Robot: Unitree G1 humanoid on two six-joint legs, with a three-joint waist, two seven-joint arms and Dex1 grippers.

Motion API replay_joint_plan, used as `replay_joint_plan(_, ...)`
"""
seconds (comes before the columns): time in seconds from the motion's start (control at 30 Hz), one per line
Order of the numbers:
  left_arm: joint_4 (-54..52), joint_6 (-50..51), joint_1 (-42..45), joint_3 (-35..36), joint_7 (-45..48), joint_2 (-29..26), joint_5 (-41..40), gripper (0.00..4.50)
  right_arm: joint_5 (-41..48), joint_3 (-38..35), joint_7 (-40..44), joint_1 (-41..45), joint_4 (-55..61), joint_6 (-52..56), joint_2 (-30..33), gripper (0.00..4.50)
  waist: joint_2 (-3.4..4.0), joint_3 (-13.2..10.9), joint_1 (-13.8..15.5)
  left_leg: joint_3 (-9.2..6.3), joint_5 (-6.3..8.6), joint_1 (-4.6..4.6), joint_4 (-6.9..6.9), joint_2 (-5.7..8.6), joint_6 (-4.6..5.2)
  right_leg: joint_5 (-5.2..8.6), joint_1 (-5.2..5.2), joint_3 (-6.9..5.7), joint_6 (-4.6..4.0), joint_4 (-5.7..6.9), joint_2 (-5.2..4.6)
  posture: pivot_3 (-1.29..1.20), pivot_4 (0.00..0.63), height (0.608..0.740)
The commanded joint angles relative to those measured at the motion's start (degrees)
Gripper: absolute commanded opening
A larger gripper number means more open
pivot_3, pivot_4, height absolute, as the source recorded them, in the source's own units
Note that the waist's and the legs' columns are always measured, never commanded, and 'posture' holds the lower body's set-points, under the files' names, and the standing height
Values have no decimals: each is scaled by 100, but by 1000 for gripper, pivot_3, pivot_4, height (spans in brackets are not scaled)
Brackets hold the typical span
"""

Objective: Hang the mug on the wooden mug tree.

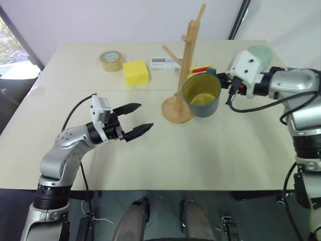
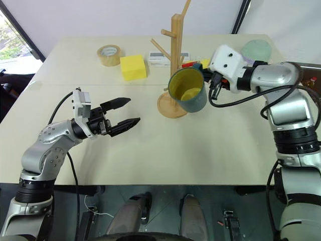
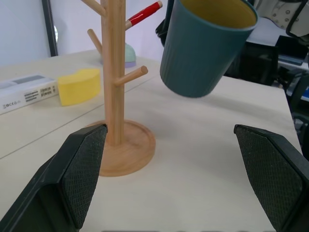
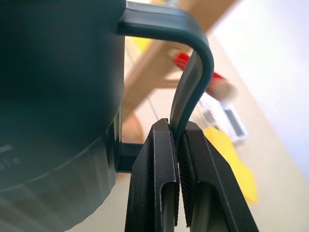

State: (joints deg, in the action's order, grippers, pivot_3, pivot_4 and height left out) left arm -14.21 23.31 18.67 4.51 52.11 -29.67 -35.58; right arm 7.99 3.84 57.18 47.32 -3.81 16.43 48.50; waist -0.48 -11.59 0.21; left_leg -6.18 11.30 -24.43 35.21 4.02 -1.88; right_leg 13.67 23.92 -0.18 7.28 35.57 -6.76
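Nearest the robot, at about eight o'clock on the pale wooden table (image 1: 150, 165), the left gripper (image 1: 134, 119) hangs empty, its black fingers spread wide and aimed toward the middle. Further out, near two o'clock, the right gripper (image 4: 177, 159) is pinched tight on the loop handle of the teal-blue ceramic mug with yellow inside (image 1: 201, 94), which is held in the air just beside the tall light-wood mug tree (image 1: 186, 55), over the edge of its round base.

The step in hand looks like the carry to a peg. Next, the handle loop must be threaded over a slanted branch (the grip sits on that very loop, leaving little room).

The mug's long axis is tilted, its mouth facing up and back toward the robot, handle toward one o'clock.
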Motion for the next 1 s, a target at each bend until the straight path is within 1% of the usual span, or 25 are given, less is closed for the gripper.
replay_joint_plan(0.03, -190, -4, 80, 74, 10, -23, -113, 4500, -98, -139, -43, 303, -337, -237, 24, 38, 0, 0, -31, 2, 0, 1, 1, 0, 0, -1, 0, 0, -1, 1, 0, 0, 150, 740)
replay_joint_plan(0.23, -181, -8, 103, 79, 7, -19, -110, 4500, -238, 3, 82, 673, -1042, -594, -163, 38, 0, 0, -130, 7, -3, 3, 2, -1, -2, -3, 2, 2, -3, 6, 0, 0, 150, 740)
replay_joint_plan(0.37, -215, -15, 77, 77, -20, -10, -109, 4500, -376, 167, 246, 955, -1534, -861, -352, 38, 0, 0, -120, 9, -4, 7, 3, -1, -4, -3, 11, 4, -1, 35, 0, 0, 150, 740)
replay_joint_plan(0.53, -251, -14, 42, 88, -45, -13, -113, 4500, -489, 318, 437, 1166, -1867, -1057, -538, 38, 0, 0, -114, 6, -12, 7, 5, -1, -16, -3, 18, 4, -2, 53, 0, 0, 150, 740)
replay_joint_plan(0.8, -259, -12, 31, 101, -50, -23, -124, 4500, -685, 359, 306, 1488, -2452, -1295, -856, 38, 0, 0, -120, 4, -15, 7, 6, -1, -20, -4, 20, 6, -2, 58, 2, 0, 150, 740)
replay_joint_plan(1.0, -280, -15, 46, 98, -48, -11, -146, 4500, -802, 338, 273, 1634, -2811, -1489, -952, 38, 0, 0, -117, 5, -16, 7, 6, 0, -22, -4, 21, 6, -2, 58, 2, 0, 150, 740)
